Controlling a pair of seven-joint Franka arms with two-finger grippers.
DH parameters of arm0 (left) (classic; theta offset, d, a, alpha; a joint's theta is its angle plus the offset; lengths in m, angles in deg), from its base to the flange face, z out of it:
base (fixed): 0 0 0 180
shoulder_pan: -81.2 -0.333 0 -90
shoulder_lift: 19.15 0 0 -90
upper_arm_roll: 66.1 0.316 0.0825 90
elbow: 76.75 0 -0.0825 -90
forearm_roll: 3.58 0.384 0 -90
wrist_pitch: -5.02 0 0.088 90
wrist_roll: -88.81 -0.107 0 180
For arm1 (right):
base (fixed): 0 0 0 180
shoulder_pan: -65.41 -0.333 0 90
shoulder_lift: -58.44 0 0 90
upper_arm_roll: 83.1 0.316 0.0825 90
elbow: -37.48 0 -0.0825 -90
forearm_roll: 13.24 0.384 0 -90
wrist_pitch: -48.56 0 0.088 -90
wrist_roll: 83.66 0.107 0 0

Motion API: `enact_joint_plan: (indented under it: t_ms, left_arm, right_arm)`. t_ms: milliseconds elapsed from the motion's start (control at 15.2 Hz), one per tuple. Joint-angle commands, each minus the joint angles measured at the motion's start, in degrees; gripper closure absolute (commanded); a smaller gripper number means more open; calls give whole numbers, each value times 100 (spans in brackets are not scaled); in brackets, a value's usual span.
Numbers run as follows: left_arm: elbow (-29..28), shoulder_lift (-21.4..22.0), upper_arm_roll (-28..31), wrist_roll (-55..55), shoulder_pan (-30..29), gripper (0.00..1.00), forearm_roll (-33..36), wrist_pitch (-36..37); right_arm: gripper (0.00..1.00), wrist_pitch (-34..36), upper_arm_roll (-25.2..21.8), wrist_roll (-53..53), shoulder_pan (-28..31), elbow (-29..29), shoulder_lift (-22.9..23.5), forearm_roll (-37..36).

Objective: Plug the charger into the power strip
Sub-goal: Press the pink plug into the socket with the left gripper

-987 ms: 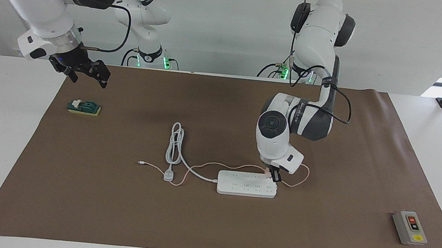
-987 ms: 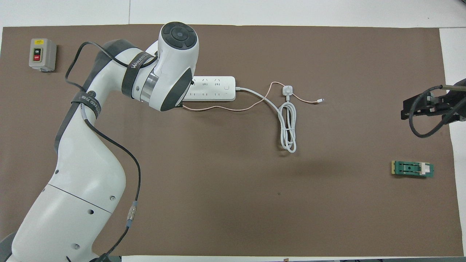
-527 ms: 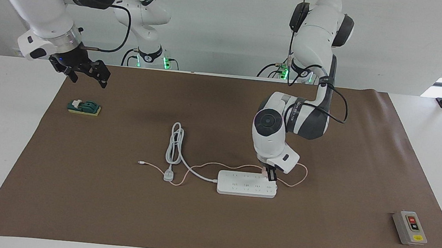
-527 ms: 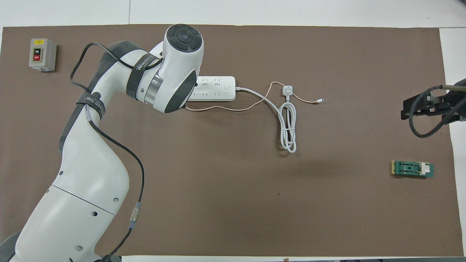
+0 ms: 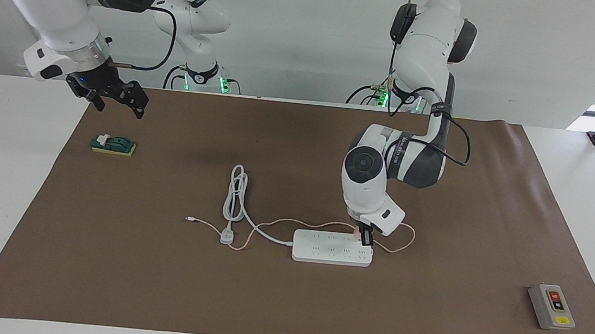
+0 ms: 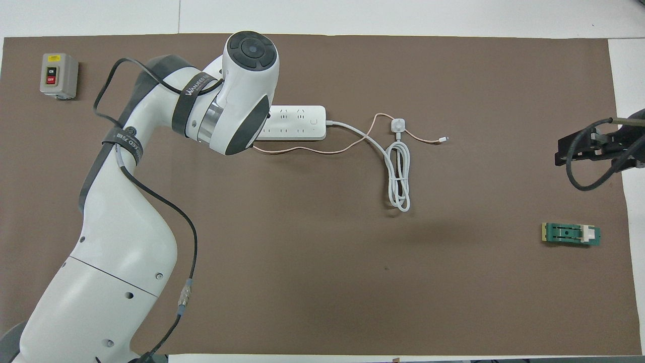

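The white power strip [image 5: 332,248] lies flat on the brown mat; in the overhead view most of it shows past my left wrist. My left gripper [image 5: 363,238] points down over the strip's end toward the left arm, at the row of outlets nearer to the robots. It is shut on the small pink charger [image 5: 356,229], which barely shows. The charger's thin pink cable [image 5: 399,243] loops beside the strip and trails along the mat [image 6: 302,149]. My right gripper [image 5: 118,99] waits open in the air at the mat's edge [image 6: 579,149].
The strip's grey-white cord lies coiled [image 6: 398,176] with its plug [image 6: 398,124] on the mat toward the right arm's end. A green switch block [image 5: 113,145] lies under the right gripper. A grey button box [image 5: 551,307] stands at the left arm's end.
My left gripper with the charger has hardly moved and stays low over the strip. The right arm has not moved.
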Motion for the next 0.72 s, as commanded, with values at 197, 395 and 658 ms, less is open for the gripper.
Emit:
enact_joint_plan:
  t_ms: [197,395,658]
  left_arm:
    - [116,-38,82,-236,12,100,91,-30]
    - [134,-55,82,-245,3,100,91,-47]
    - [222,-178,73,-245,3,100,91,-82]
  right_arm:
    - [0,66,53,-91,80,-35,-76,25]
    - [0,75,53,-100,80,-35,-76,33]
    - [0,66,53,-91,80,-35,-68,33]
